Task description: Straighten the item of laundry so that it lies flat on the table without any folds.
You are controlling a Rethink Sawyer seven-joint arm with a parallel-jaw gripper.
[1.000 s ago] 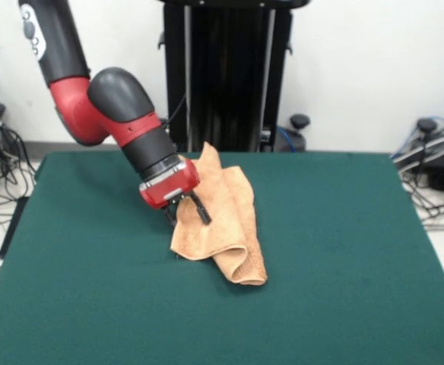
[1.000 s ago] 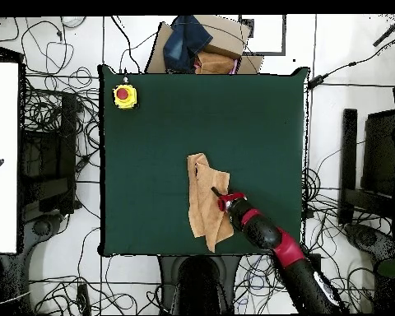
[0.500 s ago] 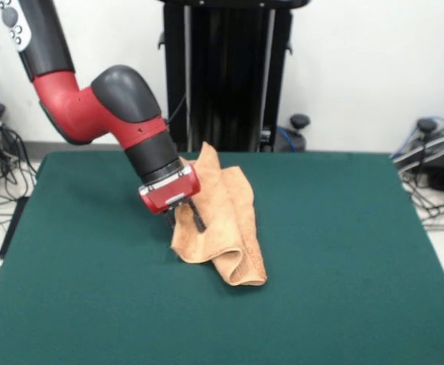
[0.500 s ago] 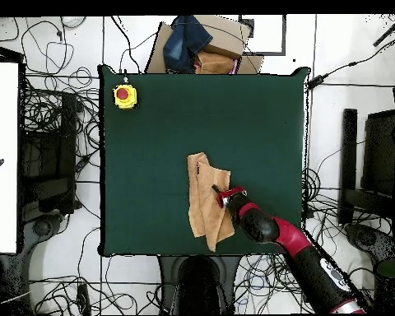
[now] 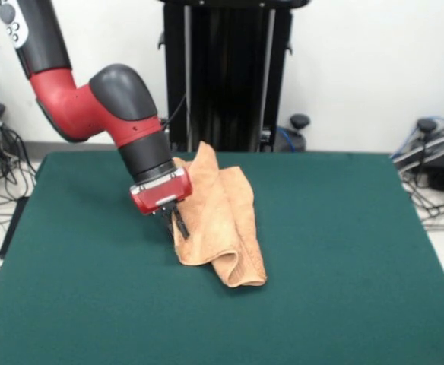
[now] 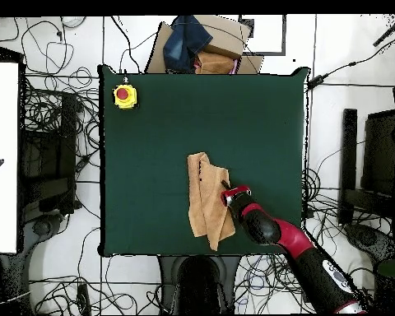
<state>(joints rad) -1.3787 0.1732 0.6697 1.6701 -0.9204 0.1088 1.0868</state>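
The item of laundry (image 5: 226,217) is a light orange-tan towel lying crumpled and folded lengthwise near the middle of the dark green table (image 5: 344,258). Its near end is rolled over on itself, and its far end rises in a peak behind the arm. My gripper (image 5: 176,223) points down at the towel's left edge, its dark fingers drawn together on the cloth there. From overhead the towel (image 6: 205,202) is a narrow upright strip on the table (image 6: 151,164), with the gripper (image 6: 225,184) at its right edge, about halfway along.
A yellow box with a red button (image 6: 124,95) stands at the table's top-left corner in the overhead view. A cardboard box with blue cloth (image 6: 197,45) lies beyond the top edge. Cables cover the floor around the table.
The gripper has shifted left in the front view, still at the towel's left edge. Its fingers, spread a second ago, now stand together. The towel's left side looks slightly pulled.
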